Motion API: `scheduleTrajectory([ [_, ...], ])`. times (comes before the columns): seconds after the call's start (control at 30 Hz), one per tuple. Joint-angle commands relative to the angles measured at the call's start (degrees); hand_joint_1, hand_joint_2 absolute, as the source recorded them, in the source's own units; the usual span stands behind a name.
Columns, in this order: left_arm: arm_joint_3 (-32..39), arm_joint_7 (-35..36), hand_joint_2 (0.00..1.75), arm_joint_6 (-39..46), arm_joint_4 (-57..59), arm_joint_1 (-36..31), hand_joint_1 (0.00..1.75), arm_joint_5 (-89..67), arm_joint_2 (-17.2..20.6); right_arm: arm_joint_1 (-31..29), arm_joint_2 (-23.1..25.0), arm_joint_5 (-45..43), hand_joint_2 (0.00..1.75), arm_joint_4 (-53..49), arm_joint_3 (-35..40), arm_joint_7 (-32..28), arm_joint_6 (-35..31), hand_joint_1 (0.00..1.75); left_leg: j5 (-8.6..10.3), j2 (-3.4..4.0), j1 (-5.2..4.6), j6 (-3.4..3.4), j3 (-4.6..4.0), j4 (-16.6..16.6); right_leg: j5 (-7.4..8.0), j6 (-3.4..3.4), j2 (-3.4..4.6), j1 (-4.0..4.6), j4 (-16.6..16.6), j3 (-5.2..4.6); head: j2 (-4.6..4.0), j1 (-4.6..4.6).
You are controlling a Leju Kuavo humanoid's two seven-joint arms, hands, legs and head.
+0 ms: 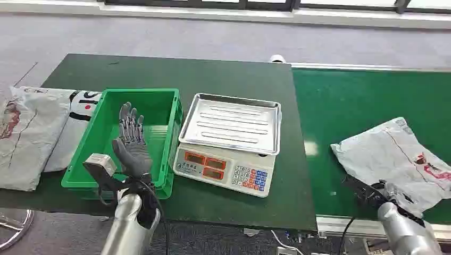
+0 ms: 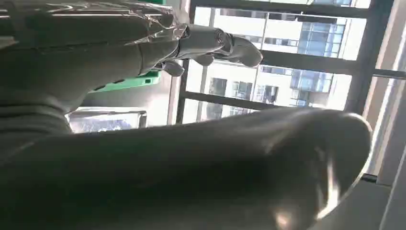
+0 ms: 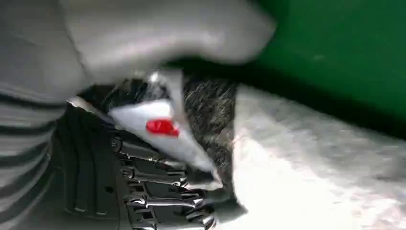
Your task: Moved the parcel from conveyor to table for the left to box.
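The parcel point(image 1: 396, 156), a crumpled grey mailer bag, lay on the green conveyor point(image 1: 361, 95), well to the right of the weighing scale point(image 1: 228, 143), so the step in hand looked like the pickup itself. The right hand point(image 1: 385, 194) was at the parcel's near edge; the right wrist view showed its dark fingers point(image 3: 158, 191) curled under a fold of the bag with the thumb above it, so it appeared to be gripping that edge, though the picture was blurred. The left hand point(image 1: 132, 143) stood upright over the green crate point(image 1: 159, 101) just left of the scale, fingers apart and holding nothing. The next move would call for lifting the bag clear of the conveyor and carrying it leftward to the table point(image 1: 239, 74) beside the scale, within the left hand's reach. A limp bag held by one edge might sag and drag.
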Motion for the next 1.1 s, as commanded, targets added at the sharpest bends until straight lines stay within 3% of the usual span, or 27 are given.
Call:
scheduleTrajectory([
  [0.03, -0.59, 0.17, 0.0, 0.14, 0.17, 5.77, 0.0, 0.42, -0.89, -0.26, 1.0, 0.22, 1.75, -0.05, 1.79, -1.82, -4.21, 1.75, -0.02, 0.09, 0.06, -0.1, 0.18, -0.16, 0.02, 0.06, 0.1, 0.03, -0.21, 0.23, 0.02, 0.0],
  [0.63, -0.8, 0.17, 0.0, -1.74, 0.59, 5.64, 0.0, 0.85, -0.48, 2.45, 3.94, -0.57, 1.75, -6.58, 0.79, -3.0, -15.29, 1.75, -0.08, 0.21, 0.07, -0.11, -0.04, -0.18, 0.06, 0.08, 0.25, 0.03, -0.25, -0.02, 0.0, 0.0],
  [0.73, -0.93, 0.17, 0.0, -1.5, -0.1, 6.02, 0.0, 0.25, -0.37, 0.97, 4.78, -1.47, 1.75, -8.93, 0.45, -4.57, -20.05, 1.75, -0.08, 0.21, 0.06, -0.1, -0.1, -0.16, 0.06, 0.09, 0.25, 0.02, -0.23, -0.07, 0.02, 0.0],
  [0.9, -0.3, 0.17, 0.0, -2.26, -3.21, 8.05, 0.0, -1.51, -0.47, -6.41, 2.01, -10.3, 1.75, -22.04, -3.71, -11.64, -30.58, 1.75, -0.14, 0.71, -0.08, -0.14, -0.25, -0.09, 0.11, 0.1, 0.74, -0.15, -0.04, -0.37, 0.02, 0.02],
  [1.0, -0.35, 0.17, 0.0, -2.02, -2.63, 7.61, 0.0, -1.63, -0.77, -3.72, 1.73, -19.74, 1.75, -34.36, -5.25, -17.55, -32.07, 1.75, -0.09, 0.53, -0.2, -0.12, -0.46, -0.03, 0.11, 0.13, 0.56, -0.26, 0.04, -0.54, 0.02, 0.0],
  [1.1, -0.36, 0.17, 0.0, -1.92, -2.37, 7.33, 0.0, -1.62, -0.81, -1.58, 2.02, -20.38, 1.75, -37.19, -5.53, -17.43, -31.17, 1.75, 0.01, 0.09, -0.15, -0.07, -0.38, -0.08, 0.06, 0.15, 0.12, -0.18, -0.09, -0.38, 0.02, 0.02],
])
